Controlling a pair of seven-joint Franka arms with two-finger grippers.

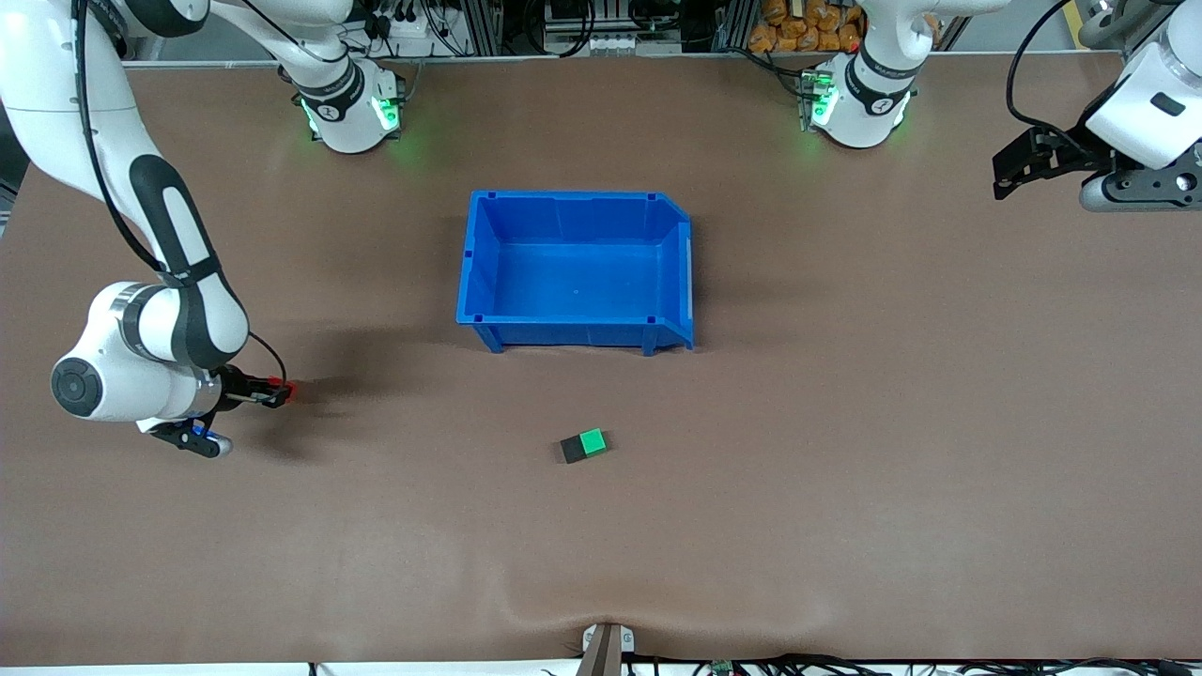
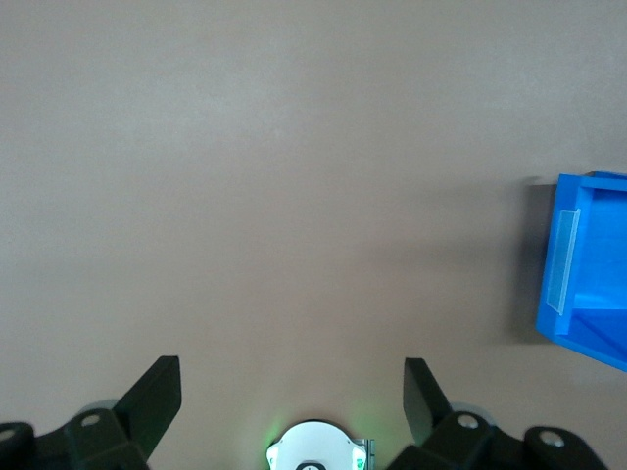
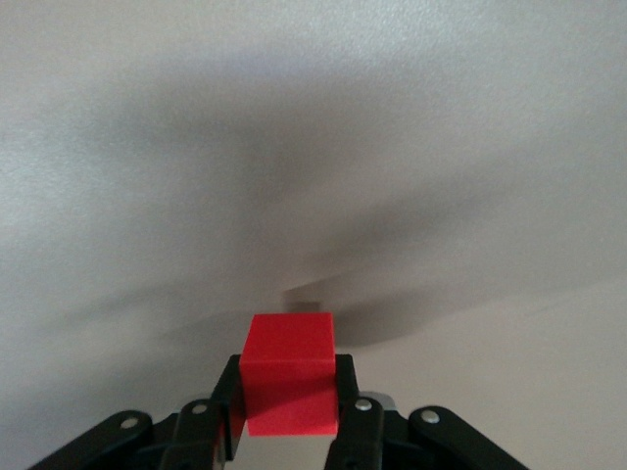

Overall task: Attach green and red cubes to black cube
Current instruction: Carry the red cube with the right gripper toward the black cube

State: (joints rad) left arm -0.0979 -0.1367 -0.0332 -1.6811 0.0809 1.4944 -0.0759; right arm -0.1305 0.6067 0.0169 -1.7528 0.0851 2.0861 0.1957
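Note:
The green cube [image 1: 593, 439] sits flush against the black cube [image 1: 572, 451] on the brown table, nearer to the front camera than the blue bin. The red cube [image 1: 290, 389] [image 3: 290, 364] is pinched between the fingers of my right gripper [image 1: 279, 394] [image 3: 288, 384], which is shut on it low over the table at the right arm's end. My left gripper [image 1: 1007, 176] [image 2: 291, 392] waits raised over the left arm's end of the table, open, with nothing between its fingers.
A large blue bin [image 1: 575, 270] [image 2: 586, 274] stands in the middle of the table, nothing in it. The left arm's base [image 2: 315, 452] shows below the left gripper. A small clamp [image 1: 606, 648] sits at the table's front edge.

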